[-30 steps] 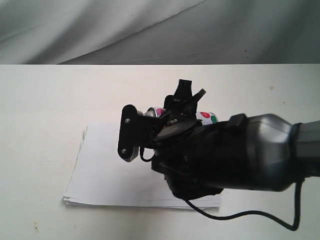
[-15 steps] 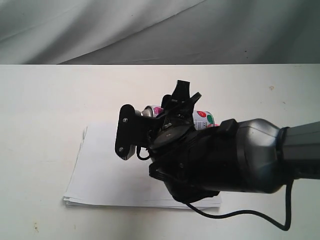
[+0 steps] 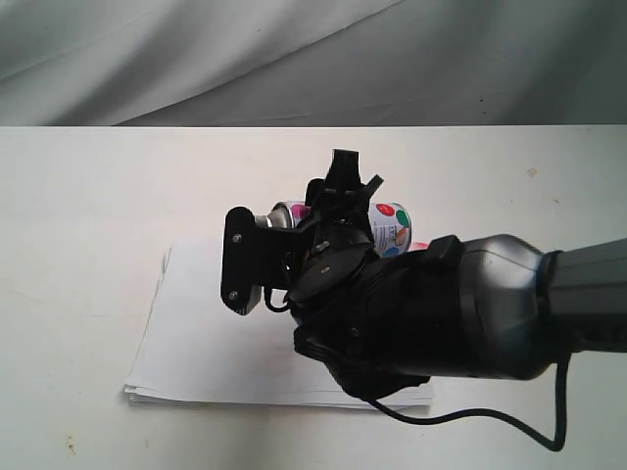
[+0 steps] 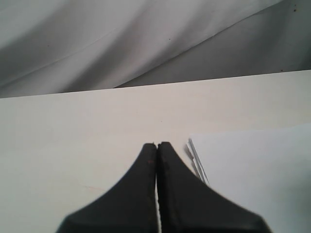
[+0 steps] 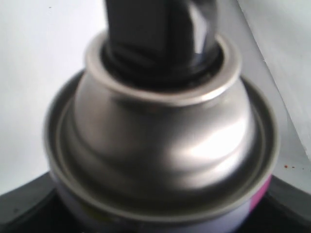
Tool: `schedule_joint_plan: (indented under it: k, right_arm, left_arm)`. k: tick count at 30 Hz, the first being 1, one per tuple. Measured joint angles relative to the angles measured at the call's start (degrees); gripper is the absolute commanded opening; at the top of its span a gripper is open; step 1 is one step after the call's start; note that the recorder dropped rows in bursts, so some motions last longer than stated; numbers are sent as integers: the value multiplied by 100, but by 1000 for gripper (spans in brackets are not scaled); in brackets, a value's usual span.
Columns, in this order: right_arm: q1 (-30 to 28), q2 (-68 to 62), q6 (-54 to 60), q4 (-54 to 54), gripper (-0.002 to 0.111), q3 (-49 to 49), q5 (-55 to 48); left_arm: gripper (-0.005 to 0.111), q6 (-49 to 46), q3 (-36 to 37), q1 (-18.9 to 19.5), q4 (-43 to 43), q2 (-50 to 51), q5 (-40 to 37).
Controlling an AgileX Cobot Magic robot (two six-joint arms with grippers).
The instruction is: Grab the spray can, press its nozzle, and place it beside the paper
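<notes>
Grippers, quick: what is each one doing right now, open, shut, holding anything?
Left gripper: shut, holding nothing.
Right gripper: closed on the spray can.

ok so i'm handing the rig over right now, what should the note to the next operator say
Left gripper: shut, empty, over the table next to the paper's edge.
Right gripper: shut on the spray can, holding it tilted over the paper, apparently lifted clear.
Nozzle: nothing seen pressing it.
Done: can picked up.
Left: press the nozzle (can't tell if already done), then set the can on the table beside the paper.
</notes>
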State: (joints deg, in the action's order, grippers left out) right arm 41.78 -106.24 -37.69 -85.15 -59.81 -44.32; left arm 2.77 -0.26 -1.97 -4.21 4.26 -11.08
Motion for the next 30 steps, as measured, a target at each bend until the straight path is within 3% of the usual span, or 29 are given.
schedule_joint_plan:
  k: [9,15,25,30]
  right_arm:
    - [0,0,0,0,0,0,0]
    - [0,0,-10,0,0,0,0]
    - [0,0,-10,0,0,0,7]
    - [0,0,-10,0,0,0,14]
  left_arm:
    - [0,-373,0,0,-751,0,379]
    - [0,60,0,0,-106,0,910]
    - [0,180,0,0,6,0,1413]
    - [0,1179,0,0,45,0,2106]
